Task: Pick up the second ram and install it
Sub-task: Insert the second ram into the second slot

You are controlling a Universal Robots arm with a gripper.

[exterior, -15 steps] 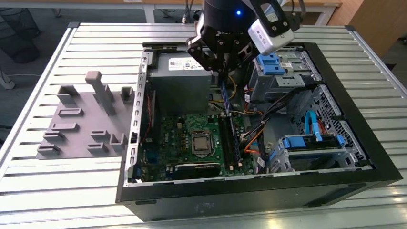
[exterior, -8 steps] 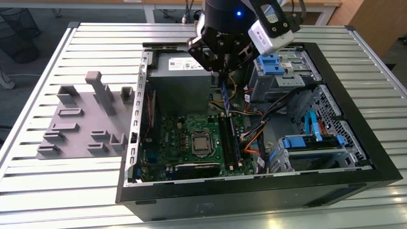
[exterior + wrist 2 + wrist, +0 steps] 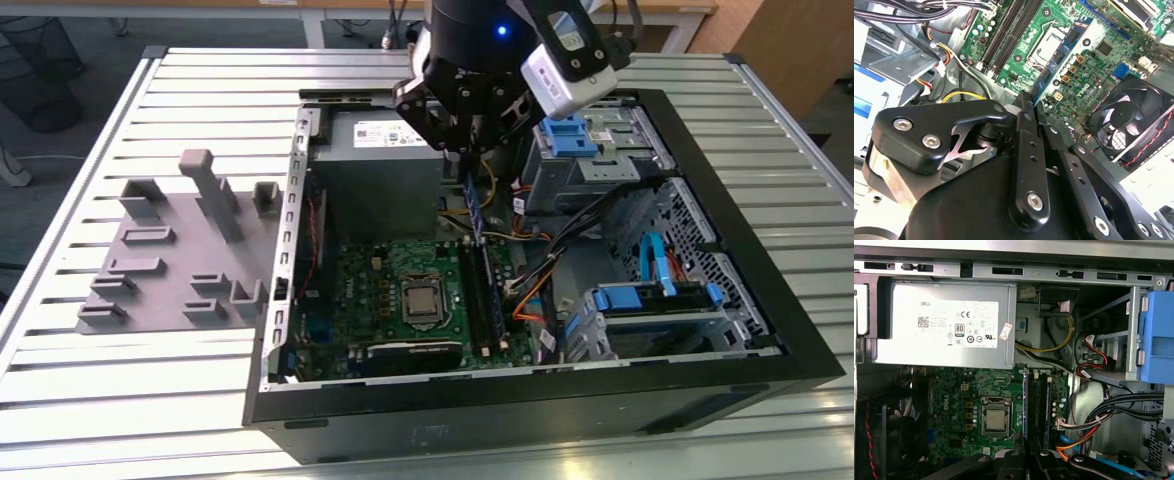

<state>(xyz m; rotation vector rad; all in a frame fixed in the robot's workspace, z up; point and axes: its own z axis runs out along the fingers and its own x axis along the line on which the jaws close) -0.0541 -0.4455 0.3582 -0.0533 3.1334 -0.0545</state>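
My gripper (image 3: 467,150) hangs over the open computer case (image 3: 747,330), shut on the second ram (image 3: 471,205). The ram is a thin dark stick held on edge and pointing down toward the motherboard (image 3: 387,300). In the first wrist view the ram (image 3: 1025,405) runs edge-on from my fingertips (image 3: 1026,460) along the memory slots (image 3: 1040,405), just beside the CPU socket (image 3: 995,420). It floats above the board, apart from the slots (image 3: 483,295). In the second wrist view the black fingers (image 3: 1026,107) are pressed together over the board.
A gray power supply (image 3: 380,165) sits just behind the slots. Blue drive cages (image 3: 581,135) and bundled cables (image 3: 534,280) crowd the exterior view's right. A case fan (image 3: 1134,120) borders the board. Gray fixture blocks (image 3: 174,250) stand on the slatted table (image 3: 200,80) at the exterior view's left.
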